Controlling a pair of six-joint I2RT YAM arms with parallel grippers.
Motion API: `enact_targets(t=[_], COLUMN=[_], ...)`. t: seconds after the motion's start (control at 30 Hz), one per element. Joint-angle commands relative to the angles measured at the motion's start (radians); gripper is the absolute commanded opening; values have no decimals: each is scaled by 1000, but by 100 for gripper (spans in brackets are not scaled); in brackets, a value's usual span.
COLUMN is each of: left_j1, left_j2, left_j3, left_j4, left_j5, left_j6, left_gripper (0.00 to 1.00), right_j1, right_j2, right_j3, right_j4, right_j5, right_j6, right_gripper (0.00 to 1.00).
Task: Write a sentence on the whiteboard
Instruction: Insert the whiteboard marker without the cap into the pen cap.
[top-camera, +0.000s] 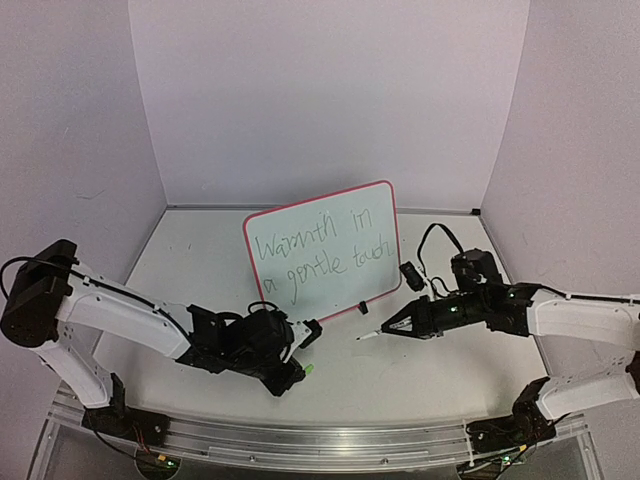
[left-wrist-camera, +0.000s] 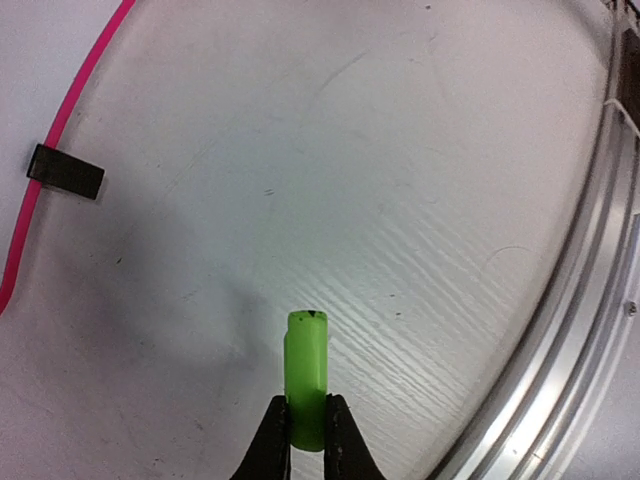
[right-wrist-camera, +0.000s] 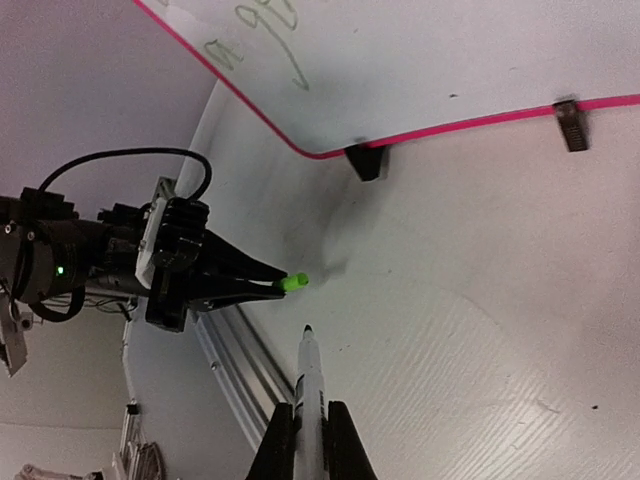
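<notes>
Sentence (top-camera: 318, 255) appears complete on whiteboard (top-camera: 345, 292). In front of it, right gripper (right-wrist-camera: 309, 428) clasps the bare marker (right-wrist-camera: 309, 385), left gripper (left-wrist-camera: 307, 425) pinches its cap (left-wrist-camera: 307, 370); recapping likely next, needing tip-to-cap alignment

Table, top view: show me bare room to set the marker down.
Widest bare patch: table between the whiteboard, the front rail, the left gripper with its green cap and the right gripper. Another: left of the board, by the wall. Crowded: the board's right corner, with marker and cable.
</notes>
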Motion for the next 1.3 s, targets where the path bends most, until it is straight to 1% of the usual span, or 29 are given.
enact_targets(t=[0.0,0.2,0.43,0.63,0.83,1.27], left_j1=[-29,-60,-92,-100,-101,-109], left_j2=[-85,-91,-97,-99,-118,-120], left_j3=[-45,-57,-72,-78,-94,-89], left_j4=[224,279,355,371,383,391], left_j5=[87,115,106,91,73,84], left_j6=[41,33,1,-9,-14,-14], left_gripper=[0,0,0,0,0,0], right_j1=[-3,-1,0,0,2,11], right_j2=[82,168,202,200,211,234], right_j3=[95,125,121,103,96,110], right_j4=[10,12,9,1,-63,-63], right_j5=[-293,-392,-451,-463,-447,-428], right_j6=[-38,-32,-16,-16,-49,-60], right_gripper=[0,0,0,0,0,0])
